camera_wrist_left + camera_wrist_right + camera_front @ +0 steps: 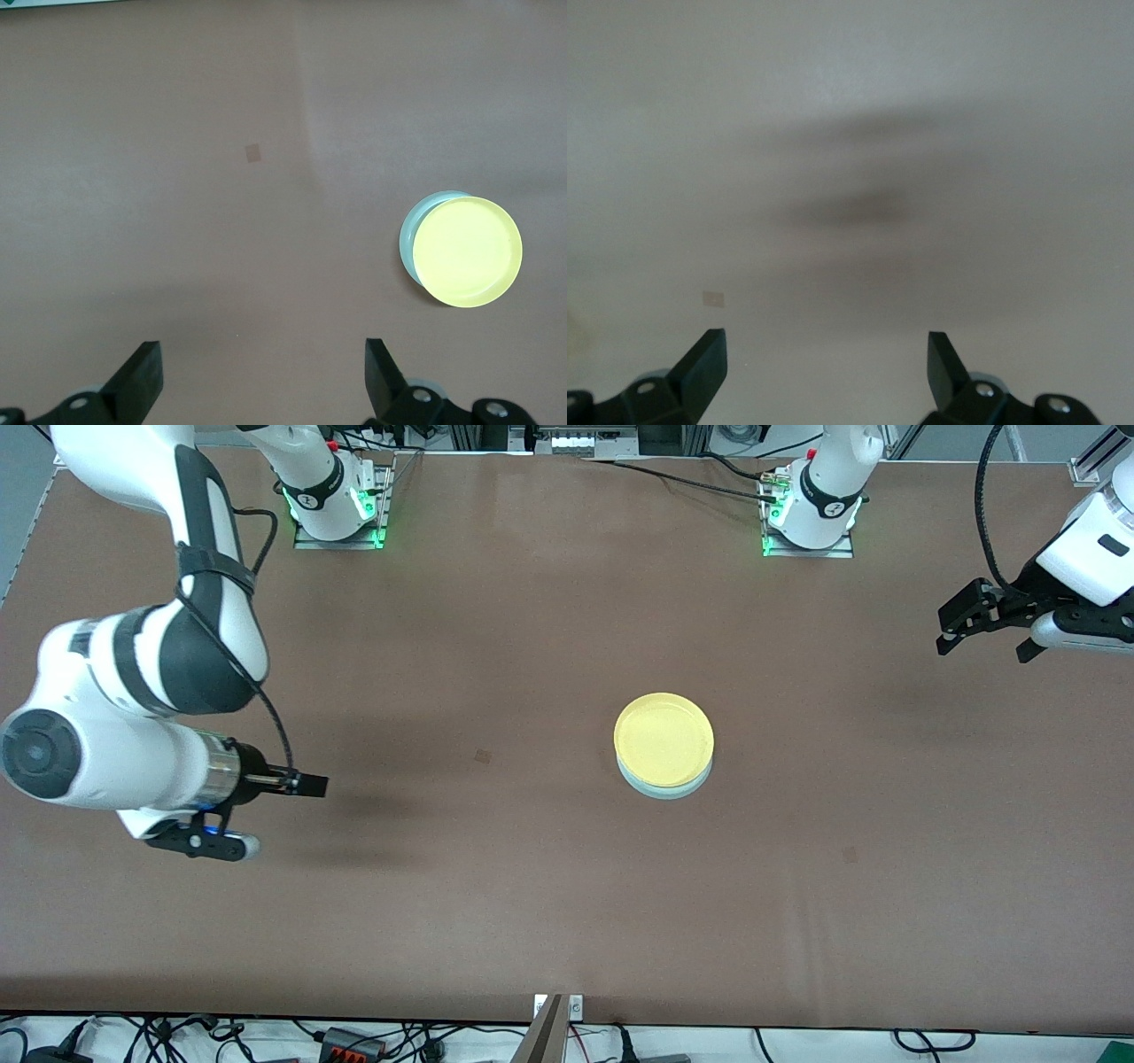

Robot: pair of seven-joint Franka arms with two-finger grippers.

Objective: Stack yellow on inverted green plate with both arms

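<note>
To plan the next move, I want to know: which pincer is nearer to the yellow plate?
Left. The left pincer, open, hangs over bare table toward the left arm's end, to one side of the yellow plate. The right pincer, open, is over the right arm's end, slightly farther away.

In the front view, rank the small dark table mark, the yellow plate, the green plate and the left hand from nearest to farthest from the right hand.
1. Small dark mark, on the table between the right hand and the plates.
2. Yellow plate and green plate beneath it, mid-table: too close to call.
3. Left hand, over the left arm's end of the table.
</note>
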